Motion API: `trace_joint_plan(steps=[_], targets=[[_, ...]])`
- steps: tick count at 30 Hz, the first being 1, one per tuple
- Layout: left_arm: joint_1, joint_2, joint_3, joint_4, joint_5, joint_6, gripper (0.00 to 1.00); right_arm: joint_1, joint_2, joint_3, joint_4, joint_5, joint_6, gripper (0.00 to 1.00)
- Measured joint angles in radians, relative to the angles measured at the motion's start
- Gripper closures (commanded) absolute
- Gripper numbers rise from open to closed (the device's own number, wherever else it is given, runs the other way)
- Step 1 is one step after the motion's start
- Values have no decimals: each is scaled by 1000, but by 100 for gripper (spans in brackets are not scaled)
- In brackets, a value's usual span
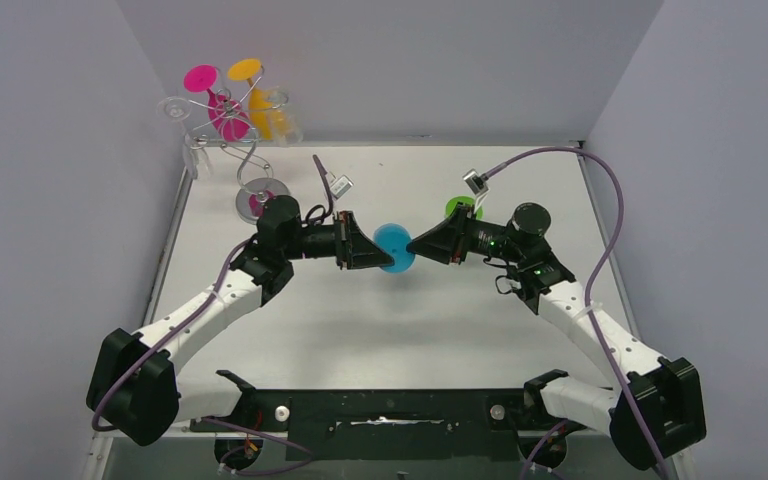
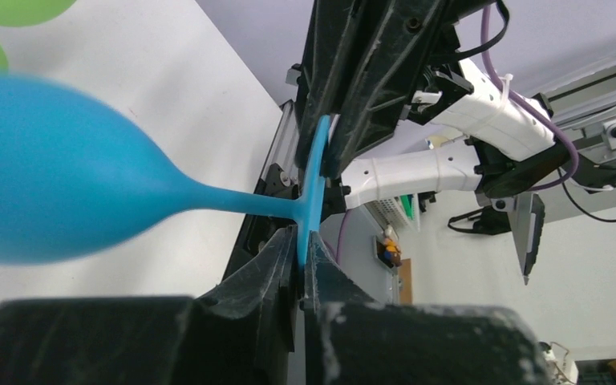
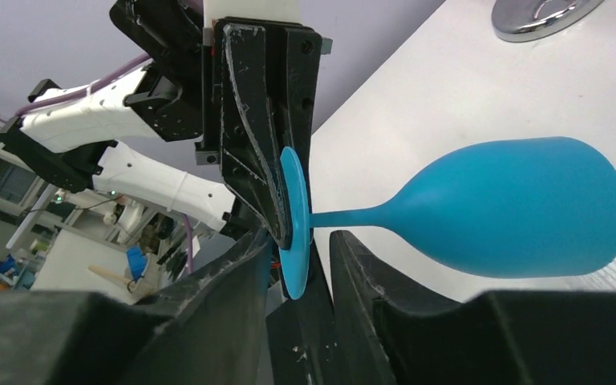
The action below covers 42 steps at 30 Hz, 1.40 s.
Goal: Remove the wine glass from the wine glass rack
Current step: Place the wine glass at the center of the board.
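A blue wine glass [image 1: 397, 250] hangs upside down in the air between my two grippers, over the middle of the table. My left gripper [image 1: 365, 247] is shut on the edge of its round foot, as the left wrist view [image 2: 301, 241] shows, with the bowl [image 2: 48, 184] below. My right gripper [image 1: 425, 243] faces it from the right. Its fingers stand apart on either side of the foot [image 3: 293, 233], with a gap to one finger [image 3: 361, 265]. The wine glass rack [image 1: 230, 135] stands at the back left corner and holds pink, orange and clear glasses.
A green glass [image 1: 460, 208] stands on the table just behind my right gripper. The rack's shiny round base [image 1: 260, 200] sits close to my left arm's elbow and shows in the right wrist view [image 3: 541, 16]. Grey walls close in the table on three sides.
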Motion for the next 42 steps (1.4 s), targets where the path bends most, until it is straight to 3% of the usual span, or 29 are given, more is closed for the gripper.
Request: trace_joint_plan(steps=[3, 6, 11, 18, 25, 31, 36, 42], targets=[[-9, -2, 4, -92, -3, 96, 100, 0, -18, 6, -76, 43, -44, 38], [-27, -27, 4, -190, 6, 212, 100, 0, -40, 42, -228, 149, -115, 27], [-44, -153, -29, -227, 38, 385, 100, -7, -107, 80, -380, 381, -187, 15], [-43, -226, -126, -283, 143, 594, 100, -8, -322, -69, -287, 562, -234, 8], [-11, -201, -103, -555, 189, 938, 100, -10, -349, -121, -292, 627, -248, 8], [31, -219, -61, -694, 141, 1176, 100, -39, -151, -2, -389, 544, -249, 9], [37, -247, -61, -734, 129, 1310, 100, -44, 47, 45, -396, 337, -194, 15], [38, -280, -72, -748, 94, 1413, 100, -19, 142, 46, -370, 187, -136, 18]])
